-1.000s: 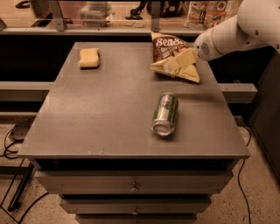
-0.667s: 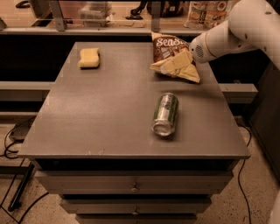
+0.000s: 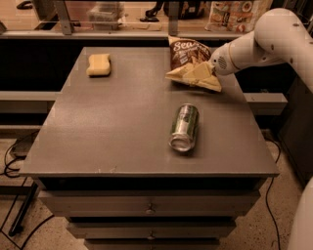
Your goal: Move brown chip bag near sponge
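The brown chip bag [image 3: 188,61] lies at the far right of the grey table [image 3: 122,122], with its "Sea Salt" lettering at the top and its pale yellow part toward me. My gripper [image 3: 211,65] comes in from the right on the white arm [image 3: 264,41] and meets the bag's right edge. The pale yellow sponge [image 3: 99,64] lies at the far left of the table, well apart from the bag.
A green-and-silver drink can [image 3: 184,127] lies on its side in the right middle of the table, in front of the bag. Drawers [image 3: 149,210] are below the table's front edge. A counter with packages [image 3: 234,14] runs behind the table. Cables lie on the floor at the left.
My arm has moved left and down, bringing the gripper against the bag's right edge. The bag, sponge and can have stayed where they were.
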